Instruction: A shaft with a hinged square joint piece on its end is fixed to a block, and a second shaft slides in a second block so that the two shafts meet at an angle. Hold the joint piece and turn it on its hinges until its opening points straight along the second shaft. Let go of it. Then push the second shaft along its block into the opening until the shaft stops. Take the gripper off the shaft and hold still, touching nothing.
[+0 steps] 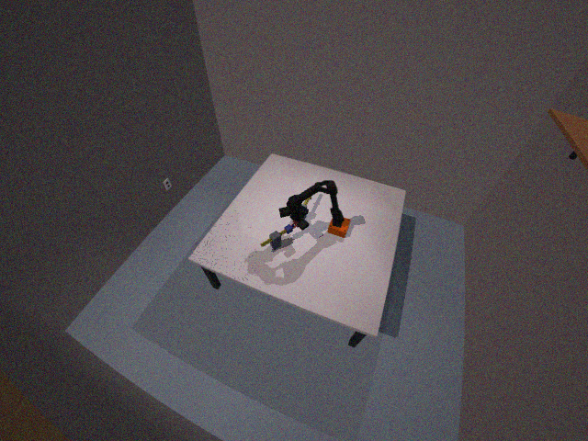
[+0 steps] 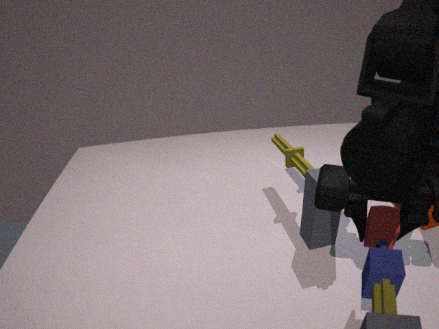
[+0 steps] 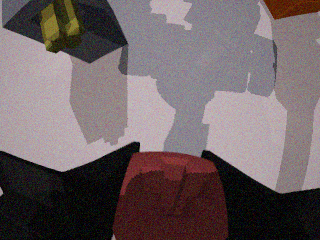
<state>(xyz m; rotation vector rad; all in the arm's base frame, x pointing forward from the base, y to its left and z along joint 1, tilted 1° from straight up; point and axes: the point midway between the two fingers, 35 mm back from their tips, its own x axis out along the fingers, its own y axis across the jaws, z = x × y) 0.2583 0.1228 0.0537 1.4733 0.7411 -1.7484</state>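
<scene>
The red joint piece (image 2: 382, 226) (image 3: 172, 200) sits between the fingertips of my gripper (image 2: 381, 229) (image 3: 170, 153), which is shut on it. A blue hinge part (image 2: 384, 265) (image 1: 288, 229) joins it to the yellow fixed shaft (image 2: 384, 299) (image 1: 264, 243), held by the near grey block (image 2: 392, 320) (image 1: 275, 241). The second yellow shaft (image 2: 301, 162) (image 3: 61, 27), with a square collar (image 2: 295, 156), runs at an angle through the far grey block (image 2: 319, 219) (image 3: 90, 47). In the wrist view its end stands apart from the joint piece. The joint's opening cannot be made out clearly.
The white table (image 1: 332, 285) (image 2: 159, 229) carries both blocks and the arm's orange base (image 1: 339, 228) (image 3: 295, 6). The gripper's body hangs close beside the far grey block in the exterior view. Shadows of the arm fall across the table.
</scene>
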